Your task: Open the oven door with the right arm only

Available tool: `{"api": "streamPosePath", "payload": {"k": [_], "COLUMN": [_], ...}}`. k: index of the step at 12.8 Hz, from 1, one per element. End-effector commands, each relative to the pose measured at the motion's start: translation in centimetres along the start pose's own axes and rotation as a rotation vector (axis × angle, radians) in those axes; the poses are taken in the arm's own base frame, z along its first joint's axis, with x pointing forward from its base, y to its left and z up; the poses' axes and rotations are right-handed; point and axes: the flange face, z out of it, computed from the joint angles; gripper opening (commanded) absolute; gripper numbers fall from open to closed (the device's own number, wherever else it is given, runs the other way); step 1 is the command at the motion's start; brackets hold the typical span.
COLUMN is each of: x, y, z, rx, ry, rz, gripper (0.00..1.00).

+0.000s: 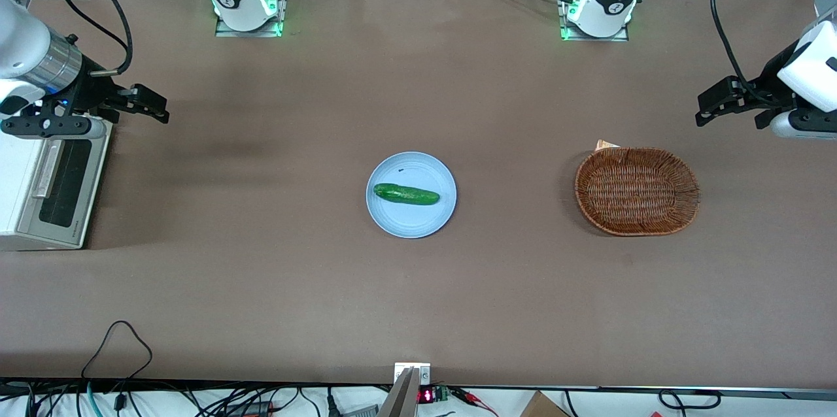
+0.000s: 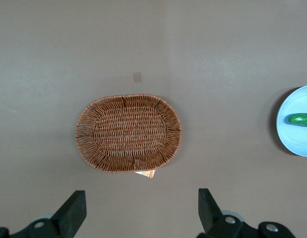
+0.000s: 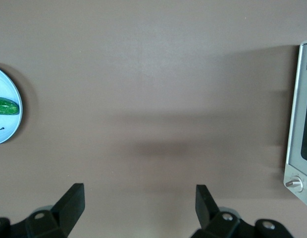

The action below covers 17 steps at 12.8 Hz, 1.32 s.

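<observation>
nearest the front camera lay bare brown table (image 1: 418, 312), then a pale blue plate (image 1: 392, 221) carrying a cucumber (image 1: 406, 194), with a wicker basket (image 1: 637, 190) toward the parked arm's end. the oven door (image 1: 62, 185) sat at the working arm's end of the table, closed against the cream toaster oven (image 1: 13, 175), its silver bar handle (image 1: 46, 172) running along one edge of the dark glass. the right arm (image 1: 33, 64) hung above the oven's upper corner, and its gripper (image 1: 145, 105) hovered over the table just beside the oven, fingers (image 3: 69, 206) spread apart and holding nothing. the door looked stiff, hinged and light, the glass breakable and the metal bar smooth; the handle's middle seemed the sensible place to hook or pinch, pulling outward in an arc.
</observation>
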Motion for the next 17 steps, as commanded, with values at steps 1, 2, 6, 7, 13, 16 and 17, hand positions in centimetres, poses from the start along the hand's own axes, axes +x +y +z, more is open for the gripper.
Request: {"api": "streamPosePath", "payload": {"k": [1, 2, 6, 7, 13, 16, 17], "x": [0.38, 0.55, 0.45, 0.55, 0.62, 0.49, 0.48], "y": [0.27, 0.26, 0.43, 0.34, 0.26, -0.14, 0.1], "z": [-0.62, -0.5, -0.63, -0.44, -0.33, -0.18, -0.16], "rx": [-0.007, -0.007, -0.008, -0.008, -0.008, -0.011, -0.009], "ry": [-0.006, -0.009, -0.026, -0.031, -0.034, -0.043, -0.046], "rz": [-0.014, -0.014, -0.011, -0.011, -0.017, -0.018, -0.011], "gripper": [0.99, 0.99, 0.99, 0.99, 0.99, 1.0, 1.0]}}
